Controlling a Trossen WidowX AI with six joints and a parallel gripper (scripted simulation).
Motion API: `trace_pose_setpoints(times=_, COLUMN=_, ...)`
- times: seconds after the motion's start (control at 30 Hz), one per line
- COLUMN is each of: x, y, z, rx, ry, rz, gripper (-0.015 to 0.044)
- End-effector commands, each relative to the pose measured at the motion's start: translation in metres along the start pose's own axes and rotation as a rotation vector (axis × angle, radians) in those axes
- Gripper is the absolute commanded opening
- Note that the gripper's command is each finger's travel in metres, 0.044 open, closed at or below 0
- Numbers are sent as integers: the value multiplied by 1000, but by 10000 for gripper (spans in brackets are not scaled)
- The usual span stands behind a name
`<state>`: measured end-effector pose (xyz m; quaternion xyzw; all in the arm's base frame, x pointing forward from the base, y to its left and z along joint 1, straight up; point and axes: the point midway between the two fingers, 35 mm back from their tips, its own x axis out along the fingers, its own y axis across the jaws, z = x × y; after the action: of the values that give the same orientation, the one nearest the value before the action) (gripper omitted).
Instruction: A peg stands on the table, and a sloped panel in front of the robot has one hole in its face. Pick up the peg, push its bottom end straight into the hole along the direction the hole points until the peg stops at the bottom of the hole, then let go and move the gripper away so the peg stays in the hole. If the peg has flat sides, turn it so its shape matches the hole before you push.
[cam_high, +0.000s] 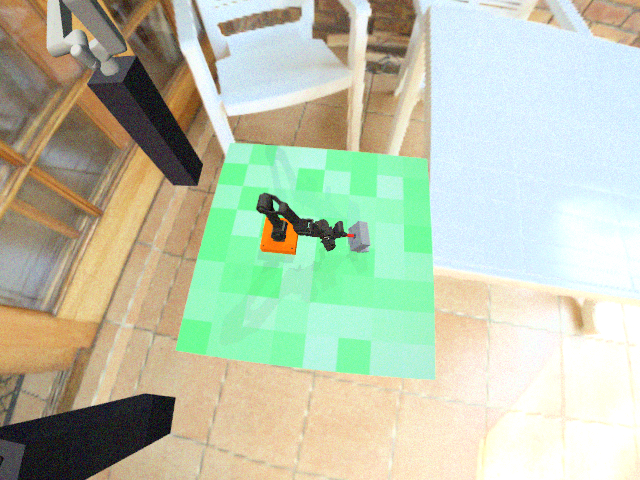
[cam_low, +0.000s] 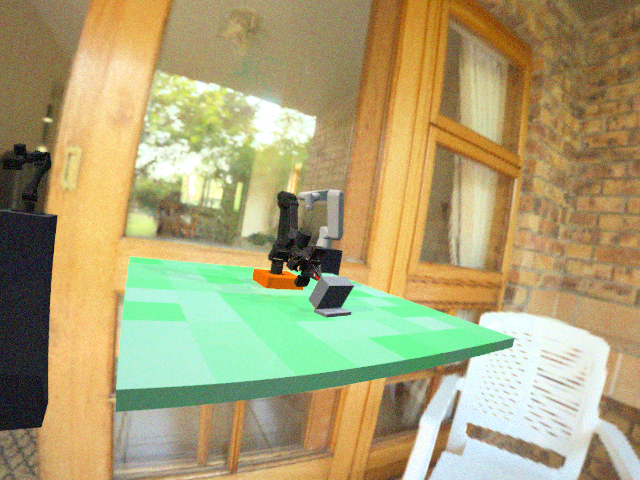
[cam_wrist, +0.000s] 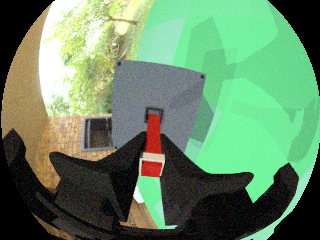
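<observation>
The red peg (cam_high: 351, 235) (cam_low: 316, 276) (cam_wrist: 154, 131) has flat sides and a pale band near its near end. My gripper (cam_high: 344, 234) (cam_wrist: 152, 136) is shut on it, with the fingers on both sides of the peg. The grey sloped panel (cam_high: 361, 242) (cam_low: 333, 293) (cam_wrist: 132, 92) faces the gripper. Its square hole (cam_wrist: 154, 110) has a dark rim. The peg's far end overlaps the hole's opening in the wrist view, its sides nearly in line with the rim. Whether the tip is inside, and how deep, I cannot tell. Most of the peg is outside the panel.
The arm stands on an orange base (cam_high: 279, 243) (cam_low: 276, 280) on the green checkered table (cam_high: 330, 322) (cam_low: 248, 356). The panel's thin grey foot (cam_low: 333, 312) rests on the table. Dark pedestals (cam_high: 149, 121) (cam_low: 23, 320) carrying other arms stand away from the table.
</observation>
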<state>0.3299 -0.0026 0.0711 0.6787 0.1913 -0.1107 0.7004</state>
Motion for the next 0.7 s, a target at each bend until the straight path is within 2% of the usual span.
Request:
trace_pose_setpoints(times=0.0, x=3, y=1, z=0, rx=0, ry=0, rz=1, gripper=0)
trace_pose_setpoints(times=0.67, x=13, y=1, z=1, rx=0, ry=0, rz=2, gripper=0)
